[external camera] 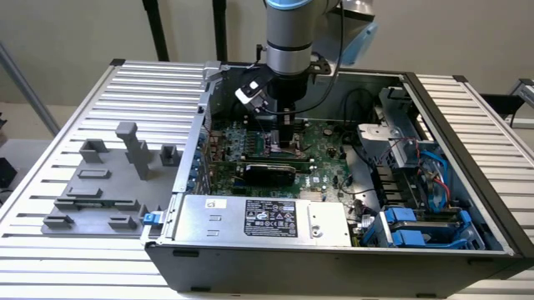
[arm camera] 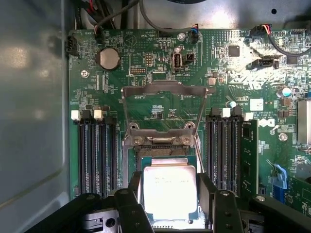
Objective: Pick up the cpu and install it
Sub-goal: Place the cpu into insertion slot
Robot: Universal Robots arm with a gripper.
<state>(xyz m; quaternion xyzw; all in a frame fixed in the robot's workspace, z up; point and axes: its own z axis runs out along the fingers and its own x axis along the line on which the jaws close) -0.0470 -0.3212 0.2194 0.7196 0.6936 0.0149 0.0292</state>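
The cpu (arm camera: 170, 191), a square chip with a bright silver top and a thin green edge, sits between my gripper's (arm camera: 170, 188) two black fingers (arm camera: 133, 191), which press against its opposite sides. It is at the dark socket (arm camera: 163, 151) on the green motherboard (arm camera: 233, 73); I cannot tell if it rests in the socket or hovers just above. The socket's metal load plate (arm camera: 165, 104) stands swung open beyond it. In the exterior view my gripper (external camera: 287, 142) reaches straight down into the open computer case (external camera: 334, 262).
Black memory slots (arm camera: 95, 155) flank the socket on both sides. The case wall (arm camera: 34, 121) is close by. A power supply (external camera: 259, 219), cables and blue drive bays (external camera: 417, 228) crowd the case. Grey fixture blocks (external camera: 109, 181) stand on the slatted table at the exterior view's left.
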